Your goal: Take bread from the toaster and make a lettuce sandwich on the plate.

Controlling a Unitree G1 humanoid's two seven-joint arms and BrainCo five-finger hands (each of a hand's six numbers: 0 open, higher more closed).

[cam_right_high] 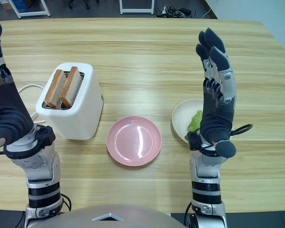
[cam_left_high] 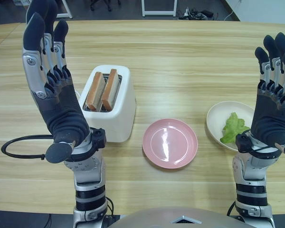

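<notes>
Bread: two slices stand on edge in the toaster, side by side, with their tops above the slots.
Toaster: upright on the table, at 9 to 10 o'clock from the plate and just beside it.
Plate: pink and bare, in the middle near the front edge.
Lettuce: lies in a white bowl at 3 o'clock from the plate.
Left hand: raised at 9 o'clock from the toaster, fingers straight and spread upward, holding nothing.
Right hand: raised at 2 to 3 o'clock from the bowl, fingers straight and slightly apart, holding nothing.
Stage: nothing is taken yet; I judge that pulling the first slice comes next.
Risk, bread: the slices sit close together, so broad fingers may catch both, or crush one against the slot.
Risk, toaster: it looks light, so an upward pull on a stuck slice could lift or tip it toward the plate.
Risk, lettuce: it is limp and low in the bowl, so a shallow pinch may slip, and a hand going in could shove the bowl.
</notes>
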